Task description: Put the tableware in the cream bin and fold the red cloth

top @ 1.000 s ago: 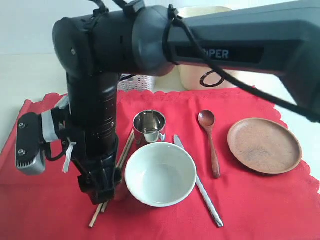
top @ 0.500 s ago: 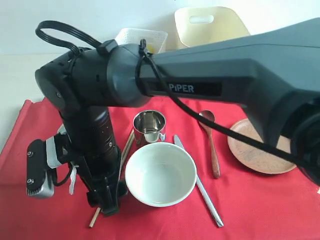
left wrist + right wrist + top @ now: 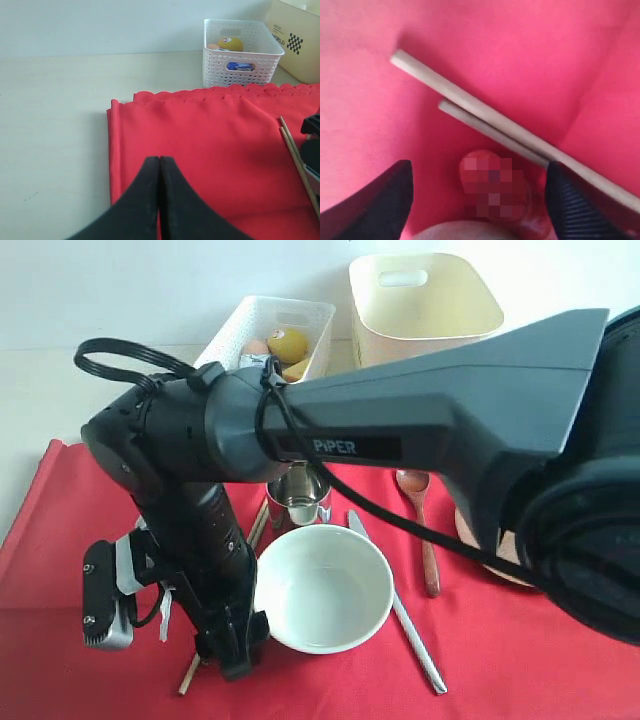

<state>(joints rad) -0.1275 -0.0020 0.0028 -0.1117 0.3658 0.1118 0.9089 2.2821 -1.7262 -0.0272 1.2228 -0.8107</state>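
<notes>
the right fingers [image 3: 377, 200] stand wide apart, low over the red cloth [image 3: 520, 660]. they straddle a shiny, red-looking thing by the pale bowl's rim; the two wooden chopsticks [image 3: 485, 122] lie side by side just past it. nothing is gripped yet. the left fingers [image 3: 145, 200] are pressed together on nothing, above the cloth's edge where it meets the bare desk [image 3: 55, 125]. the cream bin [image 3: 425, 300] sits behind the cloth, well apart from the chopsticks, and looks empty. the steel cup [image 3: 298, 498], spoon [image 3: 420, 530] and knife [image 3: 405, 615] all lie on the cloth.

several things could go wrong from here. the sticks are thin and round and run close by one finger, so closing fingers may catch one, or roll them apart. coming down too far, the tips could pinch a fold of cloth along with the shiny thing; the lift would then drag the cloth and upset the cup or bowl. the thing between the fingers looks smooth, so it may hang tilted and slip on the way to the bin. the wrist is also very near the bowl, and a sideways drift could shove it.
</notes>
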